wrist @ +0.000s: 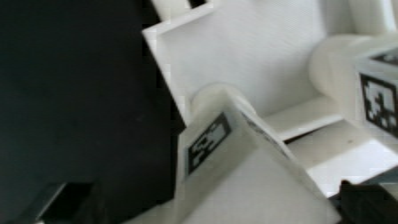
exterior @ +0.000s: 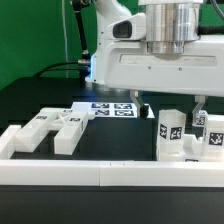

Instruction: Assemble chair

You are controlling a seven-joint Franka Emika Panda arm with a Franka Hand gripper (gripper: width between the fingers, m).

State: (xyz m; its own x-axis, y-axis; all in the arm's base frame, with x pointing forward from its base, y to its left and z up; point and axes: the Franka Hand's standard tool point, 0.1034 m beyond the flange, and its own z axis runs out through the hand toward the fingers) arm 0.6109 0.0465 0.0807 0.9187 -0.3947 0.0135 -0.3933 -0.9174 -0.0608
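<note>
Standing jaws: spread open, straddling a tagged upright, gripping nothing.
Chair assembly [exterior: 170, 135]: on table [exterior: 30, 100], exterior view's right, beyond border rail [exterior: 110, 172].
Advice: turn jaws to fit the upright, then close on it, avoid nudging other uprights.

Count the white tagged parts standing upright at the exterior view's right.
3 upright parts: one nearest the middle, one at the edge, one behind between them. More may hide behind the gripper.
</note>
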